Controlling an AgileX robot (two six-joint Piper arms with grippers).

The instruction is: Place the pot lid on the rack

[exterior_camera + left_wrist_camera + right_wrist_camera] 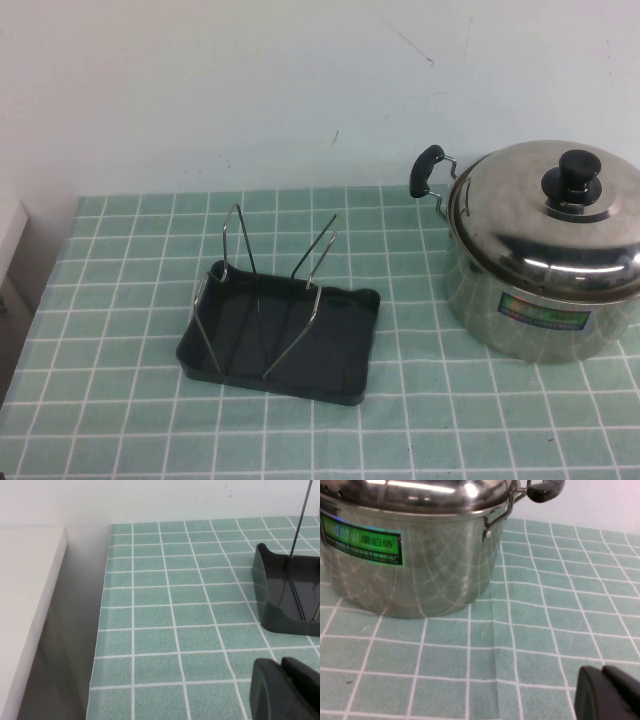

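Stainless steel dominates the high view: the round, shiny, domed pot lid (545, 215) with its black knob is seen seated on the deep steel pot (530, 310) at the right of the green checked tablecloth (120, 300), while the small dark rectangular rack (285, 335) with its thin upright wire prongs stands empty, well apart to the pot's left. Neither arm is caught in this view. The task is therefore judged not yet begun: the lid has to be grasped, lifted off, carried across and stood between the prongs.

From the left wrist view, the left gripper (285, 690) is shown only as a dark tip well above the cloth. The rack's near corner (272, 595) lies ahead of it, near but not touching, and the table edge lies off to the side away from the rack. Nothing is held; its fingers are together.

From the right wrist view, the right gripper (607, 695) is likewise a dark tip well above the cloth. The pot, its green label (362, 540) facing the claw, stands ahead and apart, with the lid's rim (420, 495) higher still. Nothing is touched or held, and it is shut.
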